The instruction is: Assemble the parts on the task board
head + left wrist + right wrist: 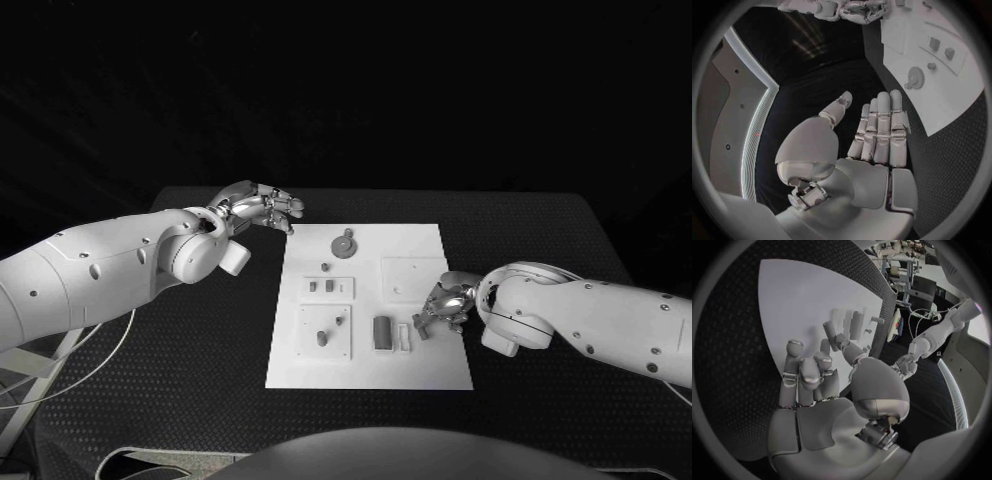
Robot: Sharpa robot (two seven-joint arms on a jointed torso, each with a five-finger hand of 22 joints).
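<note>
**A:** Where's the board, and what's on it?

**B:** The white task board (418,370) lies flat in the middle of the black table (173,400), long side running away from the robot; at its far end sits a round grey disc with a stub (343,243); below that a raised panel with two small pieces (327,287); nearer still, another panel with a small peg (325,331); just beside it a dark upright block (382,333) and a pale block (405,337).

**A:** And the right hand?

**B:** The right hand (444,308) is over the board's right edge, near the dark block and the pale one; from the wrist its fingers (807,372) curl in a little over the white surface, thumb alongside; a small dark cylinder sits between them, though whether a fingertip touches the board I cannot tell.

**A:** The left one?

**B:** The left hand (260,210) is off the board, over the table by its far left corner; from the wrist its fingers (882,130) stand straight and side by side, thumb apart, palm bare; it holds nothing.
</note>
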